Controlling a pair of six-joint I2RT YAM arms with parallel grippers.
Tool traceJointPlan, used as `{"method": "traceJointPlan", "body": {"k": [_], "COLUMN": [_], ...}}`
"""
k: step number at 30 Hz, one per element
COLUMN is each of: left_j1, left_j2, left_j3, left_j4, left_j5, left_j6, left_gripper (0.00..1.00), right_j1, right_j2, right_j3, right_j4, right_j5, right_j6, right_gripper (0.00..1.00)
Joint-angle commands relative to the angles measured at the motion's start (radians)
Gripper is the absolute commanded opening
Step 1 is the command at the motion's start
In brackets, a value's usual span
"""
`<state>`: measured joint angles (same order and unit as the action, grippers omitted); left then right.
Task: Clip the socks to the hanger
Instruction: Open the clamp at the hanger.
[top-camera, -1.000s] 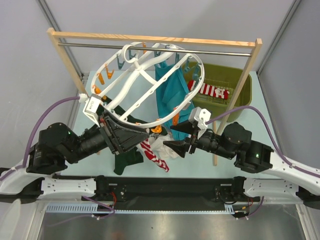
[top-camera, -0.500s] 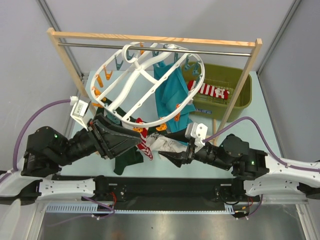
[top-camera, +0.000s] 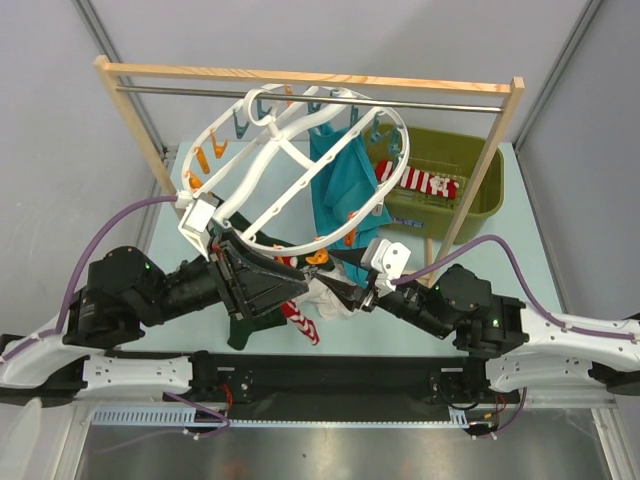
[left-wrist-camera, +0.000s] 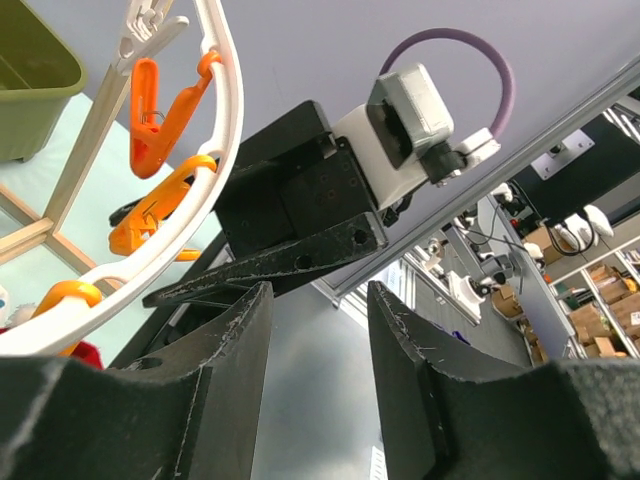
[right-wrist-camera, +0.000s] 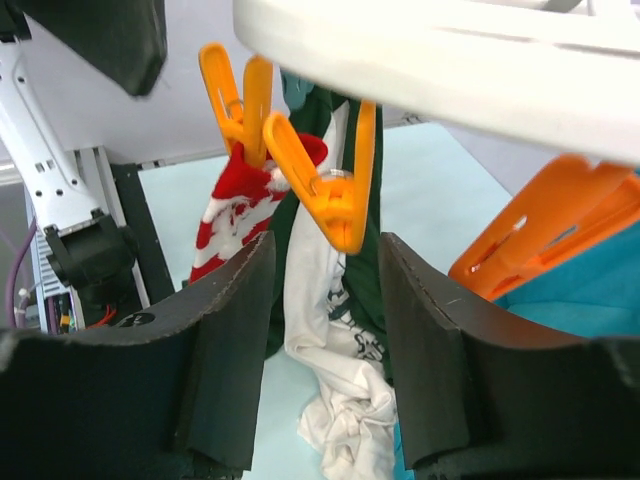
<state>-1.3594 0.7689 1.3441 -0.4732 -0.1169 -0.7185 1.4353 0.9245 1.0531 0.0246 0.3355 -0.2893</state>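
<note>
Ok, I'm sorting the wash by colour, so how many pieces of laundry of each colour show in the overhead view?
Red-and-white striped socks: 2
Teal garment: 1
Dark green garment: 1
White garment: 1
Total: 5

A large round white plastic drying hanger (top-camera: 262, 170) is hanging tilted from a wooden rack with a metal rod (top-camera: 300, 76). The left gripper (top-camera: 265, 285) and right gripper (top-camera: 345, 290) are hovering at its near rim, with a red-and-white striped sock (top-camera: 300, 318) dangling between them. Another striped sock (top-camera: 425, 182) is lying in an olive-green bin (top-camera: 480, 190).
</note>
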Motion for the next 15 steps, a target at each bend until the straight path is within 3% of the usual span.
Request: {"method": "traceJointPlan", "body": {"k": [1,11,15], "left_j1": [-0.004,-0.004,-0.004], "left_j2": [-0.002,-0.034,-0.056], "left_j3": [0.026,-0.016,-0.036], "left_j4": [0.028,0.048,0.082], "left_j5": [0.010,-0.026,-0.047], "left_j6": [-0.018,-0.058,-0.068], "left_gripper": [0.48,0.46,0.46], "right_j1": [0.008,0.010,0.008], "right_j2": [0.013,0.048,0.053], "right_j3": [0.061,0.065,0.062], "right_j4": [0.077,0.133,0.147], "right_j5": [0.020,0.010,0.010], "right_j6": [-0.044,-0.048,-0.044], "right_gripper": [0.50,0.49,0.43]}}
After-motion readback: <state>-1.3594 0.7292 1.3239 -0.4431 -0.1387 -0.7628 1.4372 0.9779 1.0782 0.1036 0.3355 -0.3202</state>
